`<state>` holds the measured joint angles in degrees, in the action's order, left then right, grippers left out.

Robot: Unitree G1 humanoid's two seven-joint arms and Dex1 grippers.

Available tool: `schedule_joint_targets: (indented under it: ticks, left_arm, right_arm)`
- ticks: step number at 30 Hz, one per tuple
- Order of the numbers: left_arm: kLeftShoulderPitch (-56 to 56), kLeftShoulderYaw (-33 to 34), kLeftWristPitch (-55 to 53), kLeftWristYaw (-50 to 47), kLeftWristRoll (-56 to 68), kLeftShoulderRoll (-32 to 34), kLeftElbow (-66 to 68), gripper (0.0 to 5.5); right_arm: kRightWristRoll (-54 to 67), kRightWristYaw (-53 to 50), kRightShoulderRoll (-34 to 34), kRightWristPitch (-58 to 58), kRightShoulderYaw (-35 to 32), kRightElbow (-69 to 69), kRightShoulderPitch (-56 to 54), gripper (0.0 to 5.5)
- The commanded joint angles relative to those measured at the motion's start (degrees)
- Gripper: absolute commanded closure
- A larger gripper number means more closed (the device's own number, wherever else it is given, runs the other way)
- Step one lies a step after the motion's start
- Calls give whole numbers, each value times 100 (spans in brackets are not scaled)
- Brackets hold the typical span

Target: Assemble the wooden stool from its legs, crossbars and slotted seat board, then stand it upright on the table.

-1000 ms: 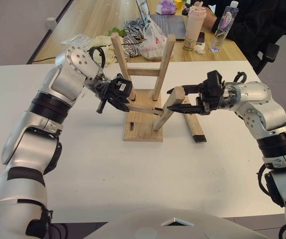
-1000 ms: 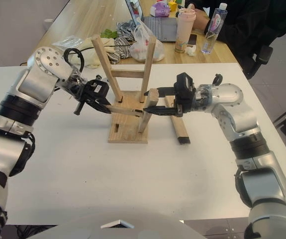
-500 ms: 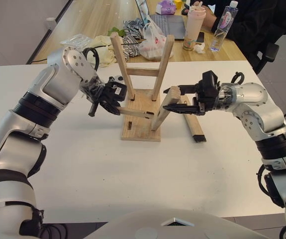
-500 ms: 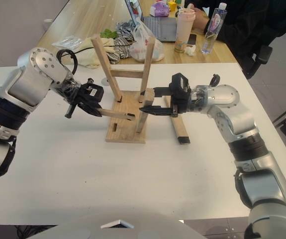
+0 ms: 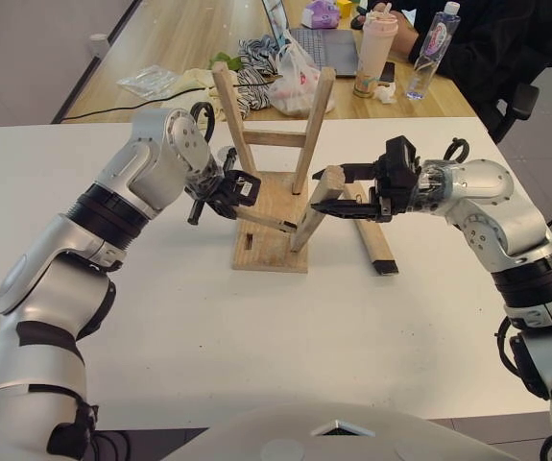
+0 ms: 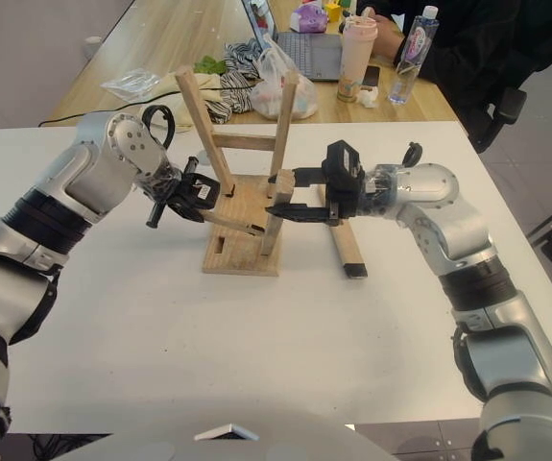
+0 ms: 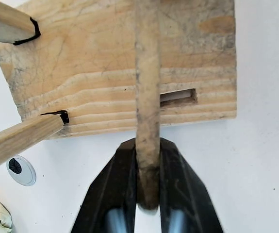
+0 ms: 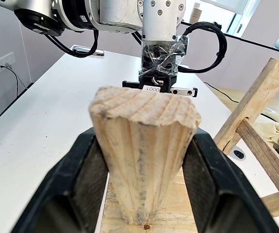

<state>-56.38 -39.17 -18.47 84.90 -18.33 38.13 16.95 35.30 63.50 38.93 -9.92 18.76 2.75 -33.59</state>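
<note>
Change: Over the last second the left arm's elbow has been brought in closer to the stool. The far end of the thin pale wooden crossbar point(image 5: 268, 220) has been lowered, and the top of the held leg has been shifted slightly to the robot's left.
Left gripper: The left gripper point(image 7: 148, 145) is clamped on the near end of the crossbar, over the white table point(image 5: 208, 336) just left of the board. The bar's very tip shows between the black fingers point(image 7: 122, 179).
Right gripper: The right gripper point(image 8: 144, 179) is closed on the upper part of a square pale wooden leg point(image 5: 312, 213), which is held tilted with its foot at the board's right edge.
Seat board: The flat slotted wooden seat board point(image 5: 276, 252) lies on the table between the two grippers. One open slot point(image 7: 178, 97) is seen beside the crossbar.
Standing legs: Two more wooden legs point(image 5: 232, 115) are set upright at the board's far end. They are joined by an upper crossbar point(image 5: 277, 138).
Loose leg: A fourth wooden leg point(image 5: 372, 235) lies flat on the table just right of the board, under the right gripper.
Hard to make out: The crossbar's far end reaches the tilted leg, but it cannot be told whether it is seated in a hole. Nor can it be told whether the tilted leg's foot is in a slot or only resting on the wood. In the left wrist view the crossbar is cut off by the frame edge.
Behind: A cluttered wooden bench point(image 5: 160, 38) stands beyond the table.
</note>
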Motion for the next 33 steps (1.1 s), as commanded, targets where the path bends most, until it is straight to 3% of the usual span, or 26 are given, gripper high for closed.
schedule_joint_targets:
  ticks: [1,11,20,23,33]
  left_arm:
    - [-16,576,-289,15,688,-519,-580,513]
    - [301,1580,-809,371,1534,-166,-1154,513]
    - [446,1015,-436,754,1027,1049,-915,513]
    - [459,755,-683,757,1493,1349,-1269,513]
    - [310,867,-760,480,1529,929,-1157,513]
  right_arm:
    - [-1312,6,-6,-535,986,299,574,345]
    - [-1359,22,65,-502,1020,300,618,345]
    - [-1390,-20,74,-483,1110,347,589,345]
    - [-1397,-51,92,-496,1121,352,586,345]
    - [-1424,-36,102,-466,1158,402,551,345]
